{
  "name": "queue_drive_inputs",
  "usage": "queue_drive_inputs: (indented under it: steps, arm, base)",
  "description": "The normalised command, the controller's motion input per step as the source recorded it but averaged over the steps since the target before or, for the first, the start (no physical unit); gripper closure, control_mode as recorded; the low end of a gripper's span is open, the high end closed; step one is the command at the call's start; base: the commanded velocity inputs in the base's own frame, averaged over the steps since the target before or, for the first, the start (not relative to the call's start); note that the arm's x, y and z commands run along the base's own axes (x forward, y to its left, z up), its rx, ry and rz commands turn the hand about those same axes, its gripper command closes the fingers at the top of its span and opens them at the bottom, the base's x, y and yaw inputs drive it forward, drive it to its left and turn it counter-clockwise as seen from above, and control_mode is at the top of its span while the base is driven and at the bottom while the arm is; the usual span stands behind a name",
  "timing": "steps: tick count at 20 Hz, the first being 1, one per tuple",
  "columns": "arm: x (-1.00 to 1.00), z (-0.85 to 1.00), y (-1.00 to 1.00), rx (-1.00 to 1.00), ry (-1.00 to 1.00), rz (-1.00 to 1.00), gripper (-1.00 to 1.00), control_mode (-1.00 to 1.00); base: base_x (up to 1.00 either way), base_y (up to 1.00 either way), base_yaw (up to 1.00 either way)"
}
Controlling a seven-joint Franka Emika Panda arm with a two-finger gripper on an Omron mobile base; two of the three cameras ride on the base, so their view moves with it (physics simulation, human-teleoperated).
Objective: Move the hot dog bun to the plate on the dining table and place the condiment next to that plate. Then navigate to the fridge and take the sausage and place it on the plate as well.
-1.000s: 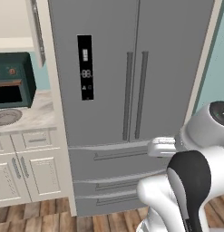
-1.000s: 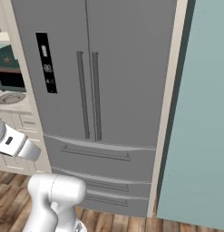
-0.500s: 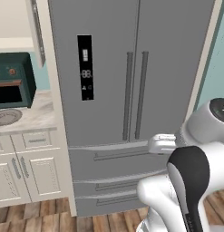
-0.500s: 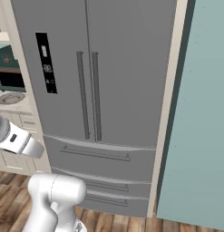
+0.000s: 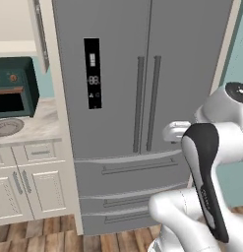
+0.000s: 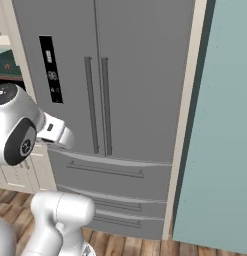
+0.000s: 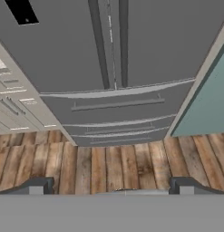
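Since a second ago the arm rises in the base views; fridge (image 5: 142,98) stays put, doors shut. Step in hand, I judge: fridge leg, sausage presumably inside, unseen. Left to right: oven (image 5: 12,86) and bowl (image 5: 7,126) on the counter (image 5: 39,130), fridge handles (image 5: 146,103), teal wall (image 6: 220,125). Gripper (image 7: 112,186) fully open, empty, facing floor and drawers. Next: reach a handle; closed doors block access.

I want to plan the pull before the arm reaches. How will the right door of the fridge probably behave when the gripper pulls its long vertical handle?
The right door is tall and wide, so it is probably heavy and swings stiffly. Its handle is a slim, smooth bar, so the open gripper may slip along it unless it closes squarely. Both doors look shut, so a seal probably resists at first.
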Motion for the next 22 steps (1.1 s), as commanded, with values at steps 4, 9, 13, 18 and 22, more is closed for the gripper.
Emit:
queue_drive_inputs:
  steps: [4, 9, 13, 18, 22]
  arm:
    - [0.33, 0.07, -0.43, 0.0, -0.11, 0.06, -1.0, -1.0]
    - [0.21, 0.03, -0.21, 0.0, -0.1, 0.01, -1.0, -1.0]
    - [0.41, 0.03, -0.21, 0.0, -0.01, 0.0, -1.0, -1.0]
    - [0.33, 0.06, -0.28, 0.0, -0.01, 0.0, -1.0, -1.0]
    - [0.38, 0.0, -0.09, 0.0, -0.02, 0.0, -1.0, -1.0]
  base:
    - [0.0, 0.0, 0.0]
    - [0.0, 0.0, 0.0]
    - [0.0, 0.0, 0.0]
    - [0.0, 0.0, 0.0]
    - [0.0, 0.0, 0.0]
